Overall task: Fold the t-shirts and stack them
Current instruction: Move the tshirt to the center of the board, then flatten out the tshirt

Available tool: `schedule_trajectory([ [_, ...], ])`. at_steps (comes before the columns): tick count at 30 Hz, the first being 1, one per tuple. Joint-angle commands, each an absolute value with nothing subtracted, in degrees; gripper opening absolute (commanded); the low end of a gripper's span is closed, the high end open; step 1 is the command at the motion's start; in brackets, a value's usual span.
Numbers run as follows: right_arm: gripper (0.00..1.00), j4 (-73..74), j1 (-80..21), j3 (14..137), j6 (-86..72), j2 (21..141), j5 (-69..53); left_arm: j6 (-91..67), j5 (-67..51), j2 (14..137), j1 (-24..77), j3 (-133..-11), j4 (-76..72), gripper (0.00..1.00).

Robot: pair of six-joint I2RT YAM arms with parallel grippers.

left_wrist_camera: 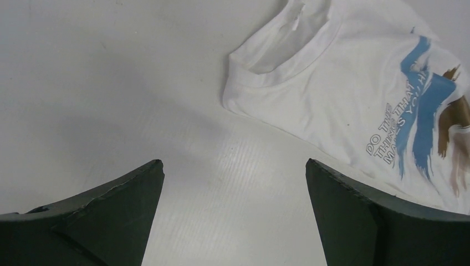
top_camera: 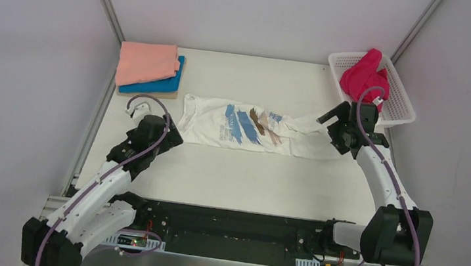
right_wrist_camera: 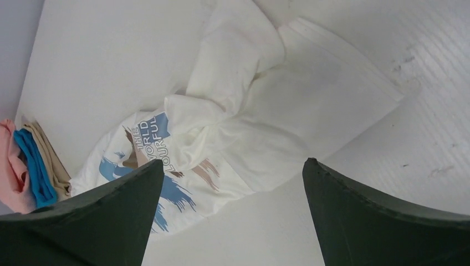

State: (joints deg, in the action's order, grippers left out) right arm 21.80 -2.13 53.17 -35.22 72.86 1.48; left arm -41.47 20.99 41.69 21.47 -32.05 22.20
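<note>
A white t-shirt (top_camera: 247, 126) with blue and brown brushstrokes lies partly spread across the table's middle, its right end bunched. It shows in the left wrist view (left_wrist_camera: 354, 94) and in the right wrist view (right_wrist_camera: 260, 111). A folded salmon-pink t-shirt (top_camera: 146, 63) lies on a folded bright blue one (top_camera: 158, 85) at the back left. A magenta t-shirt (top_camera: 366, 75) is heaped in the basket. My left gripper (top_camera: 167, 138) is open and empty beside the shirt's collar end (left_wrist_camera: 234, 162). My right gripper (top_camera: 330, 120) is open and empty over the bunched end (right_wrist_camera: 233, 162).
A white lattice basket (top_camera: 400, 97) stands at the back right corner. Grey walls and metal frame posts (top_camera: 105, 0) enclose the table. A black rail (top_camera: 230, 223) runs along the near edge between the arm bases.
</note>
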Motion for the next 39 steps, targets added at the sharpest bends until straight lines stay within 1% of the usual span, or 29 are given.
schedule_trajectory([
  [1, 0.99, 16.94, -4.00, 55.03, -22.49, 68.76, -0.29, -43.13, 14.11, 53.62, 16.10, -37.71, 18.07, 1.00],
  [2, 0.99, 14.49, -5.83, 54.94, -17.57, 68.66, -3.51, -42.53, 10.65, 56.86, 13.27, -38.45, 15.51, 1.00],
  [3, 0.99, 12.50, -8.17, 55.20, -12.83, 68.83, -5.78, -42.11, 3.90, 60.14, 10.57, -39.34, 11.62, 1.00],
  [4, 0.99, 11.52, -10.82, 55.71, -8.60, 69.47, -5.85, -41.60, 0.81, 63.71, 8.58, -40.50, 9.31, 1.00],
  [6, 0.99, 12.58, -14.25, 57.64, -1.86, 71.80, -7.20, -39.69, 0.10, 70.35, 7.10, -44.99, 8.36, 1.00],
  [8, 0.99, 14.15, -15.10, 59.03, 3.43, 74.61, -12.71, -37.15, 0.89, 76.13, 6.96, -50.09, 8.31, 1.00],
  [10, 0.99, 15.96, -15.28, 60.44, 7.45, 77.69, -11.69, -34.57, 1.08, 81.65, 6.99, -54.83, 7.86, 1.00],
  [13, 0.99, 17.94, -14.75, 64.46, 4.27, 83.29, -2.17, -31.52, 1.50, 90.17, 6.94, -61.75, 8.00, 1.00],
  [16, 0.99, 23.73, -12.22, 71.05, -4.04, 90.04, 1.06, -29.93, 3.39, 98.80, 6.97, -69.07, 9.84, 1.00],
  [19, 0.99, 24.84, -10.56, 72.89, -8.89, 94.16, -2.95, -28.90, 4.22, 106.15, 6.94, -75.76, 11.58, 1.00],
  [21, 0.99, 23.18, -10.59, 72.55, -8.18, 95.56, -5.92, -28.14, 4.86, 110.38, 6.94, -80.09, 13.10, 1.00],
  [24, 0.99, 22.57, -11.45, 72.86, -3.69, 97.22, -11.03, -27.60, 3.63, 115.18, 6.97, -84.67, 15.01, 0.95],
  [27, 0.99, 23.96, -13.02, 74.41, 3.23, 100.07, -13.04, -27.60, 2.72, 118.62, 6.95, -87.67, 15.47, 0.88],
  [30, 0.99, 30.71, -13.74, 79.45, 6.83, 104.63, -11.19, -27.38, 2.20, 121.01, 6.94, -89.60, 16.11, 0.79],
  [32, 0.99, 32.21, -13.92, 81.09, 7.12, 106.35, -6.25, -27.33, 1.21, 122.18, 6.95, -90.43, 16.34, 0.70],
  [33, 0.99, 32.51, -13.90, 81.07, 7.67, 106.69, -4.91, -27.31, 0.56, 122.70, 6.92, -90.64, 16.35, 0.61],
  [35, 0.98, 32.98, -13.89, 80.56, 9.65, 106.81, -4.17, -27.79, -1.38, 123.41, 6.94, -90.98, 16.27, 0.24],
  [36, 0.98, 33.12, -13.96, 80.44, 10.59, 106.73, -3.67, -28.12, -2.64, 123.43, 7.04, -91.00, 16.14, 0.00],
  [39, 0.97, 34.08, -14.06, 80.89, 13.96, 106.92, -2.94, -27.97, -2.81, 121.68, 7.44, -88.65, 13.70, 0.00],
])
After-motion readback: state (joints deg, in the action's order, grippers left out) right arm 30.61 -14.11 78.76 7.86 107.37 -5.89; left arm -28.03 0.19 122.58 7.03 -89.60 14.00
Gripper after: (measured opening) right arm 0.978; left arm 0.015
